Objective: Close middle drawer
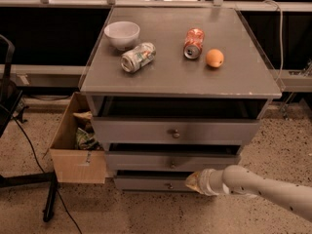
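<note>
Cabinet (pixel 180 79), grey, three drawers: middle drawer (pixel 141 161) stands slightly pulled out, with a dark gap above its front. Gripper (pixel 196 182) sits low, right of centre, before the lowest drawer (pixel 141 183), just under the middle drawer's front; parted or clenched, cannot tell. On top: bowl (pixel 122 33), silver can (pixel 138 57), red can (pixel 194 43), orange (pixel 214 58).

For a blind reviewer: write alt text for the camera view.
The gripper, on a white arm, sits low before the grey cabinet, at its bottom drawer, below the slightly open middle drawer. A bowl, two cans and an orange lie on top.
</note>
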Controlling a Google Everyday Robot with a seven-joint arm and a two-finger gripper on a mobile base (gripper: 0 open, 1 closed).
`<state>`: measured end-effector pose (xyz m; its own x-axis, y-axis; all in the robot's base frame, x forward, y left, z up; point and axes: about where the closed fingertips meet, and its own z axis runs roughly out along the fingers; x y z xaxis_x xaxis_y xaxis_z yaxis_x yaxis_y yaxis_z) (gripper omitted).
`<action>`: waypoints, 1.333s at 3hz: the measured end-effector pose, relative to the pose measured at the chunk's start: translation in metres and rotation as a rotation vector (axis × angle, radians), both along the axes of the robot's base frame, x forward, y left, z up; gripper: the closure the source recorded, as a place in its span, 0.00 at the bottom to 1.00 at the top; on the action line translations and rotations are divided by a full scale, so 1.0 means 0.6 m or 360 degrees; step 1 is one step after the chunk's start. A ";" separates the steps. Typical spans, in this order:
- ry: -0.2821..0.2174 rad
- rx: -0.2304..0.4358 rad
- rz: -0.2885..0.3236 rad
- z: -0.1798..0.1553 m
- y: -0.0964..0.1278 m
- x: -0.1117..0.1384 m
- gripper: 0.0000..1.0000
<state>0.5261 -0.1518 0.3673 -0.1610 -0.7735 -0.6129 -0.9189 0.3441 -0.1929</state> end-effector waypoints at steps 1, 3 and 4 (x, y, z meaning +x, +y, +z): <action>0.0000 0.0000 0.0000 0.000 0.000 0.000 0.36; 0.0000 0.0000 0.0000 0.000 0.000 0.000 0.00; 0.0000 0.0000 0.0000 0.000 0.000 0.000 0.00</action>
